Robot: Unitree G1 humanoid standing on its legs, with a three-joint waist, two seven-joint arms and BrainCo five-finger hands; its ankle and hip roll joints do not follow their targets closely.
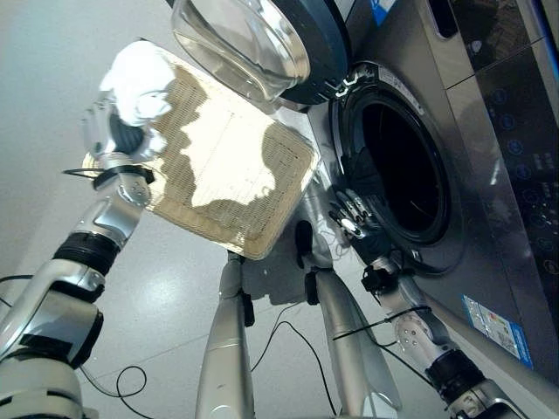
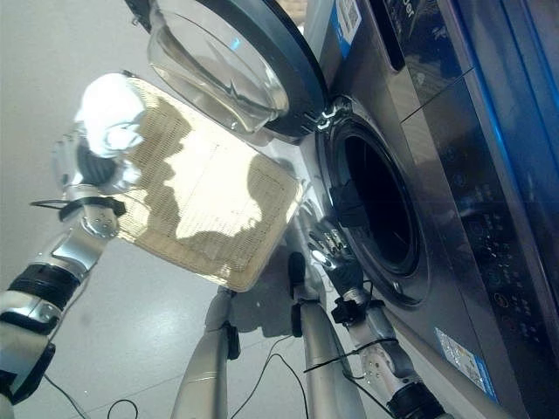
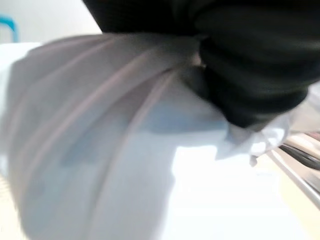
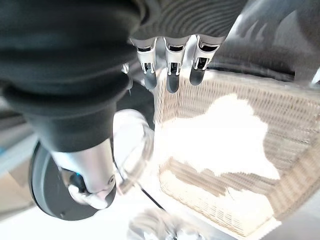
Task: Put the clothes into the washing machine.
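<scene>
Step in hand: carrying laundry to the drum. At my four o'clock, the right hand point(image 1: 351, 218) rests at the washing machine point(image 1: 489, 175) opening, fingers straight. At ten o'clock, the left hand point(image 1: 122, 131) grips white clothes point(image 3: 125, 165) over the wicker basket point(image 1: 227, 175). Next move, in my judgement: bring them to the right hand.
</scene>
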